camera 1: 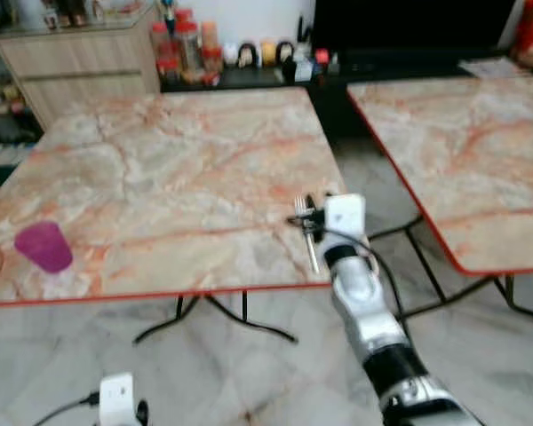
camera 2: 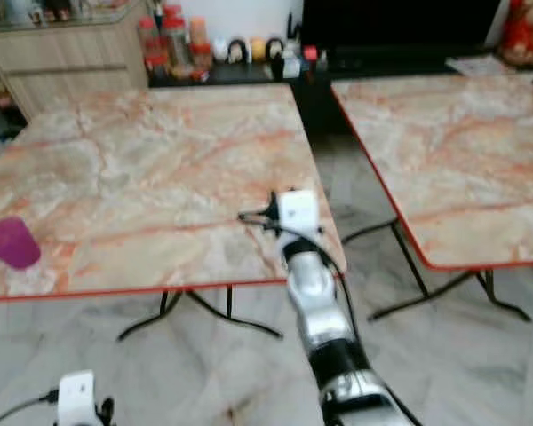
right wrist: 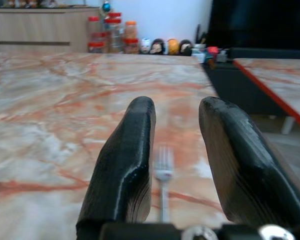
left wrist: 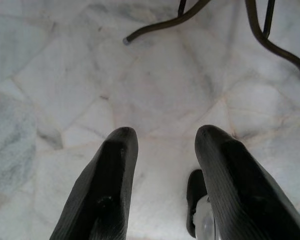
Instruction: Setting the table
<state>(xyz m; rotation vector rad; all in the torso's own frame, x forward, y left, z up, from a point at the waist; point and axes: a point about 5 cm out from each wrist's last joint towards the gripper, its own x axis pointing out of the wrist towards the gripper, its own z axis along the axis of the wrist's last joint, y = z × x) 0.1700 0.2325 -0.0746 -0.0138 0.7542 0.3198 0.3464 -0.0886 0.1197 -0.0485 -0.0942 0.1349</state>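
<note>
Here, two marble-patterned desks with red edging stand side by side, a narrow gap of floor between them. The near desk carries a purple cup close to its front edge on the robot's left, and a fork near the front corner on the robot's right, tines pointing away from the robot. Cup and fork are well apart.

Right tool is reached out over that front corner, its arm coming up from below the desk edge. Fingers stand apart, a clear gap between them. In the right wrist view the fork lies flat on the desk, in line with the gap between the fingers; neither finger looks to touch it, so the tool holds nothing.

Left tool hangs low beside the robot, pointing at the pale marble floor. Fingers spread, empty. Dark curved desk legs show on the floor beyond it.

Second desk sits to the robot's right. Along the far wall: a wooden cabinet, a row of red-lidded jars and small bottles on a low dark shelf, and a large black screen behind.
</note>
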